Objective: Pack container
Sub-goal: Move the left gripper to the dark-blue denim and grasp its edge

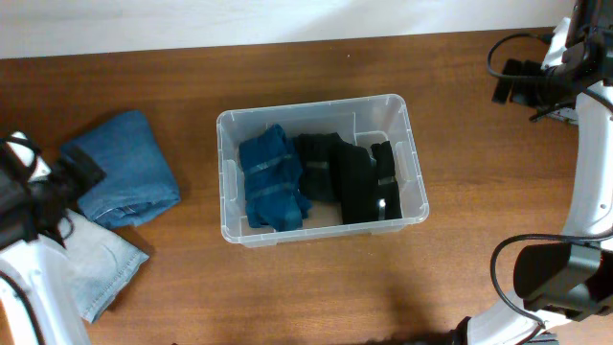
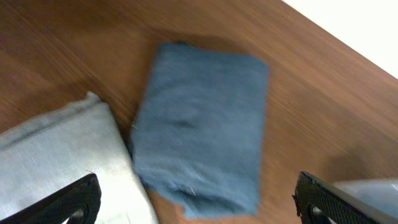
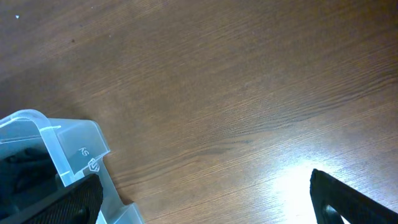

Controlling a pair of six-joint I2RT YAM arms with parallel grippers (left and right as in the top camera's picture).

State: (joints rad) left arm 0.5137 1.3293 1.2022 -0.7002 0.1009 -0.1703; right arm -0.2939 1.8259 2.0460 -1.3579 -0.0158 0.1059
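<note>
The clear plastic container (image 1: 230, 153) stands at the table's middle. Inside lie folded dark blue jeans (image 1: 271, 178) on the left and black clothes (image 1: 350, 174) on the right. A corner of the container also shows in the right wrist view (image 3: 59, 146). Folded blue jeans (image 1: 126, 168) lie on the table at the left, and show in the left wrist view (image 2: 199, 124). Folded pale denim (image 1: 96, 264) lies beside them, seen too in the left wrist view (image 2: 59, 158). My left gripper (image 2: 196, 205) is open and empty above the blue jeans. My right gripper (image 3: 205, 199) is open and empty over bare wood.
The right arm (image 1: 565, 57) with its cables sits at the far right edge. The left arm (image 1: 29, 201) hangs over the front left corner. A white wall runs behind the table's back edge.
</note>
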